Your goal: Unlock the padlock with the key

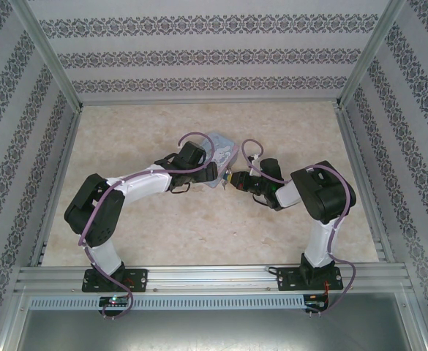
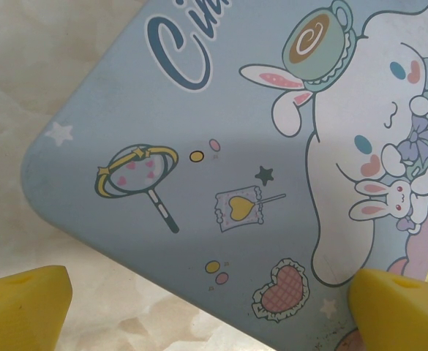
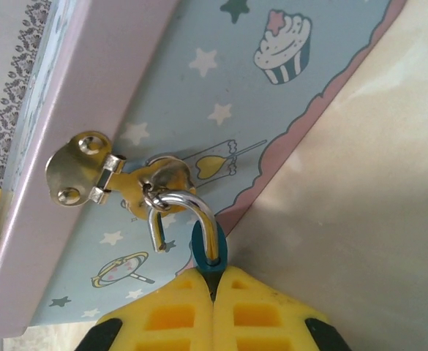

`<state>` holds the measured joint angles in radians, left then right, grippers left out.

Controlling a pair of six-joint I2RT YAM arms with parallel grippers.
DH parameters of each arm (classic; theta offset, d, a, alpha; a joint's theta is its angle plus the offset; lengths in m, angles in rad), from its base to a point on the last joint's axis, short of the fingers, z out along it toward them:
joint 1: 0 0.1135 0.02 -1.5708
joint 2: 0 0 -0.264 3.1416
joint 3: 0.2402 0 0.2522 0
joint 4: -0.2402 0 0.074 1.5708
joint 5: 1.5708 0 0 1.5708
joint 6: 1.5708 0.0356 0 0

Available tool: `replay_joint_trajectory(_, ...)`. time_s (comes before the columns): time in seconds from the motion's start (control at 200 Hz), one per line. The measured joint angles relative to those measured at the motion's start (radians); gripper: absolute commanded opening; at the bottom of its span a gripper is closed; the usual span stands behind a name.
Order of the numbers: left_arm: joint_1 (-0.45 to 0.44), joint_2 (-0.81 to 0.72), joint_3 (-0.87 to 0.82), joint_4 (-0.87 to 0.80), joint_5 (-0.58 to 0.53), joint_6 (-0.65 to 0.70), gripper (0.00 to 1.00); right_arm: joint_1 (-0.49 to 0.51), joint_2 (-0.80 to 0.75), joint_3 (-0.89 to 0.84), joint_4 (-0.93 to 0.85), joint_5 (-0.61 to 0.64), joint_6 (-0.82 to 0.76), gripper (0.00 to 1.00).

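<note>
While the left pincer stands spread, its yellow fingers either side of a corner of the pale blue cartoon tin on the table, the right pincer is pressed together on the padlock, pinching its blue body. The silver shackle, one leg free, hooks through the ring of the tin's gold-coloured hasp.

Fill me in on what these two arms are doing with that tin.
The right gripper is shut on the small blue padlock, which hangs by its shackle from the clasp of a cartoon tin. One end of the shackle looks pulled free, so the lock seems open but not yet unhooked. The left gripper sits open over a corner of the lid.
</note>
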<state>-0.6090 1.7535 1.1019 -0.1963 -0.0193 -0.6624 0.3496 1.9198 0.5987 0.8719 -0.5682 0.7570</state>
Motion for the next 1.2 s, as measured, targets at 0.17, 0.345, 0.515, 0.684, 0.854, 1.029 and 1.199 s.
replay_joint_trajectory(0.17,0.0,0.0,-0.002,0.003,0.0,0.0,0.97,0.001,-0.001,-0.004,0.008,0.003,0.055,0.0)
replay_joint_trajectory(0.345,0.0,0.0,-0.008,0.015,0.003,0.0,0.97,0.002,-0.019,-0.006,-0.011,0.011,0.116,0.0)
replay_joint_trajectory(0.515,0.0,0.0,-0.011,0.027,0.003,0.0,0.97,0.0,-0.046,-0.006,-0.058,0.014,0.168,0.0)
replay_joint_trajectory(0.684,0.0,0.001,-0.012,0.031,0.003,0.0,0.97,-0.012,-0.054,-0.005,-0.076,0.013,0.21,0.0)
replay_joint_trajectory(0.854,0.0,0.002,-0.012,0.031,0.003,0.0,0.97,-0.021,-0.054,0.008,-0.091,0.002,0.245,0.0)
replay_joint_trajectory(1.029,0.0,0.005,-0.012,0.04,0.008,0.0,0.97,-0.03,-0.054,0.033,-0.111,0.003,0.286,0.0)
replay_joint_trajectory(1.199,0.0,0.011,-0.012,0.049,0.014,0.0,0.97,-0.058,-0.052,0.069,-0.139,0.02,0.321,0.0)
